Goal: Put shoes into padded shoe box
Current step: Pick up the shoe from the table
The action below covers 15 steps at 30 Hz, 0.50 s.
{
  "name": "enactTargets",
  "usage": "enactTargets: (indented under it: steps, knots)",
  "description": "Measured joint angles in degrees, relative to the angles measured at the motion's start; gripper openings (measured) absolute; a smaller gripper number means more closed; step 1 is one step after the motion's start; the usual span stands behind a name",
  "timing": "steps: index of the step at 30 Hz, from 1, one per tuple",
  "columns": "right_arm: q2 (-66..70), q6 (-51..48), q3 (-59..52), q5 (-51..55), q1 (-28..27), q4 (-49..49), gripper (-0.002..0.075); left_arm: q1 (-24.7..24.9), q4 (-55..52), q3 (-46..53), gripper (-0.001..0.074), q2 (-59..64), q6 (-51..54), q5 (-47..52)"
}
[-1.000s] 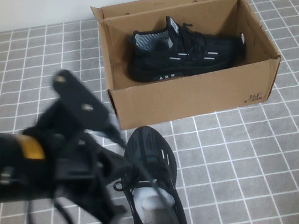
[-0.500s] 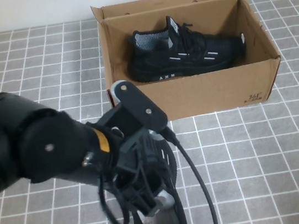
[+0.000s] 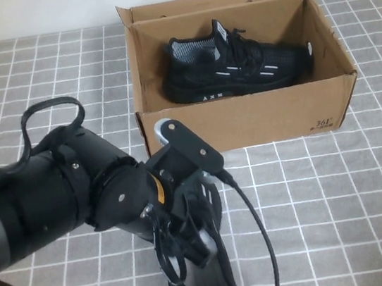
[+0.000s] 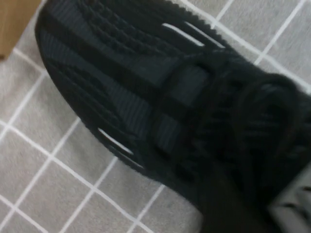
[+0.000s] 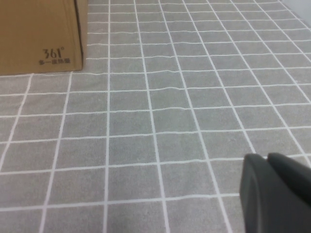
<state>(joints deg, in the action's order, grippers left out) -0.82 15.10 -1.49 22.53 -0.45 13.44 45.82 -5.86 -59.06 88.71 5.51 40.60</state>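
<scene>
Nearest me, my left hand [image 3: 184,247] sits low over the loose shoe [image 3: 204,283] on the grey checked surface [image 3: 327,202]; its fingers are lost against the black knit and laces, so I cannot tell whether they grip or stand apart. My right hand [image 5: 274,187] hangs off to the side above bare tiles (only a dark edge shows, fingers unreadable). Farther back, the other shoe [image 3: 237,65] lies inside the cardboard shoe box [image 3: 245,124], flaps up.

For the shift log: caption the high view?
Left gripper down on second shoe before the box; first shoe inside.
</scene>
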Motion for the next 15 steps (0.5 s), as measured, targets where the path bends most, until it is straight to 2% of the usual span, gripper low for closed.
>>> enactTargets:
  steps: [2, 5, 8, 15]
  knots:
    - [0.0, 0.0, 0.0, 0.0, 0.0, 0.0, -0.0008, 0.06, -0.97, -0.19, 0.016, 0.0, -1.99, -0.43]
    - [0.0, 0.0, 0.0, 0.0, 0.0, 0.0, -0.0008, 0.06, -0.84, -1.63, 0.0057, 0.0, -2.91, 0.26]
    - [0.0, 0.0, 0.0, 0.0, 0.0, 0.0, -0.0008, -0.04, 0.99, -4.39, 0.0027, 0.0, -3.31, 3.68]
    - [0.0, 0.0, 0.0, 0.0, 0.0, 0.0, -0.0008, -0.04, 7.6, -15.85, 0.0016, 0.09, -8.3, 13.92]
